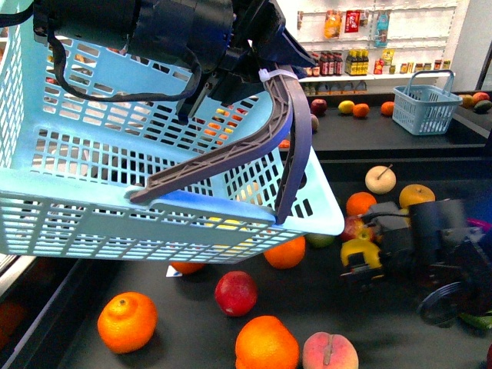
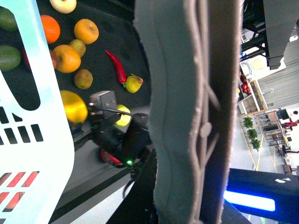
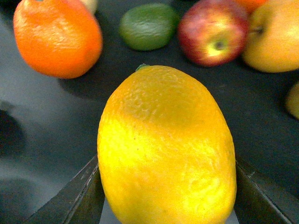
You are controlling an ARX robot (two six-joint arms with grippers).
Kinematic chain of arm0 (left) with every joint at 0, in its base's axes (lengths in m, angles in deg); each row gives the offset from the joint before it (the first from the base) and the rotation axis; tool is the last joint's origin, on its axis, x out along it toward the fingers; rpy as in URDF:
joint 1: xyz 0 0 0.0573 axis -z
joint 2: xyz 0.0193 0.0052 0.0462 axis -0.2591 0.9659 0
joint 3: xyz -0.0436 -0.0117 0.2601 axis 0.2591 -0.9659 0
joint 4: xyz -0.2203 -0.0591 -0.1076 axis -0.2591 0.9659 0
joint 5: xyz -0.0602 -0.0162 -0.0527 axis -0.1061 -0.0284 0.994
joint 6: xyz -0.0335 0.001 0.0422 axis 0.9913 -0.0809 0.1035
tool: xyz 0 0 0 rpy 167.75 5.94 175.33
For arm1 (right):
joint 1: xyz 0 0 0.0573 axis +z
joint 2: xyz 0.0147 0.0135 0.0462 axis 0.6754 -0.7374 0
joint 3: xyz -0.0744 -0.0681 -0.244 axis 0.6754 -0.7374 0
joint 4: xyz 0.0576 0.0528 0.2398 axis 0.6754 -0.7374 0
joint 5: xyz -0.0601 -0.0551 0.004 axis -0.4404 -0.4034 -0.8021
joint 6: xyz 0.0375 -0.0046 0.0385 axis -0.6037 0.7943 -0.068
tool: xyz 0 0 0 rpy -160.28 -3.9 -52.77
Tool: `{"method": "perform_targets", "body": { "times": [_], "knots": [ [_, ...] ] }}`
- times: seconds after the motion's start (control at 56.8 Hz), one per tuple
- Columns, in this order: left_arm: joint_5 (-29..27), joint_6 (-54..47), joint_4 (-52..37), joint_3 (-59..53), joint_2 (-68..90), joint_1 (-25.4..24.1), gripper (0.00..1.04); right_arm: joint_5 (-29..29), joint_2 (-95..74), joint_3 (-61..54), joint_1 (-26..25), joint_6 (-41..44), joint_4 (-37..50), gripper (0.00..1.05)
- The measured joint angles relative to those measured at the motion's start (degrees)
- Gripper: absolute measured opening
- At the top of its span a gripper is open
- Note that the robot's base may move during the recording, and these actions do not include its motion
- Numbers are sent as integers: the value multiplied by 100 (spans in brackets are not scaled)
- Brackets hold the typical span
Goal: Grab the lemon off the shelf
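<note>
Labels on the background packages (image 1: 355,60) were too small to be read. The lemon (image 3: 166,149) was found clamped between the fingers (image 3: 81,198) of the right end effector (image 1: 361,257), over the shelf (image 1: 184,332), near an apple (image 3: 212,30). The basket handle (image 1: 288,131) was found gripped by the left end effector (image 1: 265,65).

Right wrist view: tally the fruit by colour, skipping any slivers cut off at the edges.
yellow lemon: 1
orange fruit: 1
green fruit: 1
red apple: 1
golden-yellow fruit: 1
Total: 5
</note>
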Motion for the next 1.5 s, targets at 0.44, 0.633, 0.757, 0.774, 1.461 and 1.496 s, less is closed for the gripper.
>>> {"method": "perform_targets", "body": {
  "times": [0.44,0.633,0.757,0.774,1.461,1.496],
  "knots": [
    [0,2,0,0,0,0,9,662,2953,-1335,-264,-1008,286,65],
    [-2,2,0,0,0,0,9,535,3510,-1397,566,-1611,133,65],
    [0,0,0,0,0,0,9,374,3523,-1399,1012,-1827,33,65],
    [0,0,0,0,0,0,9,354,3515,-1399,1088,-1871,26,65],
    [2,39,2,0,2,2,9,59,3353,-1401,1663,-2157,-264,102],
    [0,44,2,0,2,2,9,4,3615,-1545,1521,-2039,-240,102]
  ]
}}
